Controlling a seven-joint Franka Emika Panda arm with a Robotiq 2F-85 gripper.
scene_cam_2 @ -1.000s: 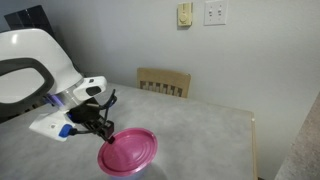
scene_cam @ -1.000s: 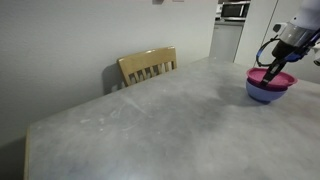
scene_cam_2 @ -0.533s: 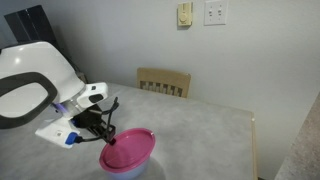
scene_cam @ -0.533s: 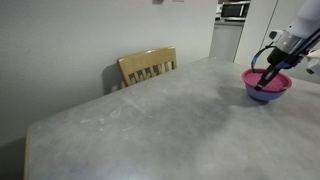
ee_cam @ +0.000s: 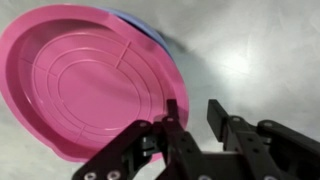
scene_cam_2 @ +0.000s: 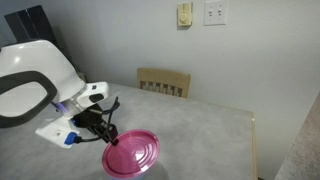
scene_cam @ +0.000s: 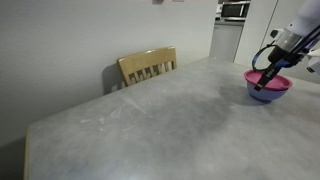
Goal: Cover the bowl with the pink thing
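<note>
In an exterior view [scene_cam: 150,120] the grey stone-look tabletop runs from near left to far right. A slatted wooden chair [scene_cam: 148,66] stands behind its far edge against the wall. At the far right the small round periwinkle-blue plastic bowl [scene_cam: 268,96] sits on the tabletop. The flat round magenta-pink plastic plate [scene_cam: 272,78] lies on top of it, so only the bowl's lower wall shows. The dark end effector [scene_cam: 262,84] reaches down from the pale robot arm [scene_cam: 295,35] to the plate's left edge.

In an exterior view [scene_cam_2: 35,75] the bulky white arm fills the left side, with the end effector [scene_cam_2: 108,141] at the left rim of the pink plate [scene_cam_2: 132,155]. The plate faces up near the tabletop's near edge, and the bowl is hidden beneath it. The chair [scene_cam_2: 163,81] stands far behind, below two wall plates [scene_cam_2: 215,12].

In the wrist view the pink plate [ee_cam: 90,85] fills the upper left, its ringed face up. A sliver of the blue bowl [ee_cam: 150,32] peeks out past its far rim. The end effector [ee_cam: 195,108] comes in from the bottom with its fingers spread. One black finger [ee_cam: 172,112] lies over the plate's near-right rim, and bare tabletop [ee_cam: 260,50] shows in the gap between the two.
</note>
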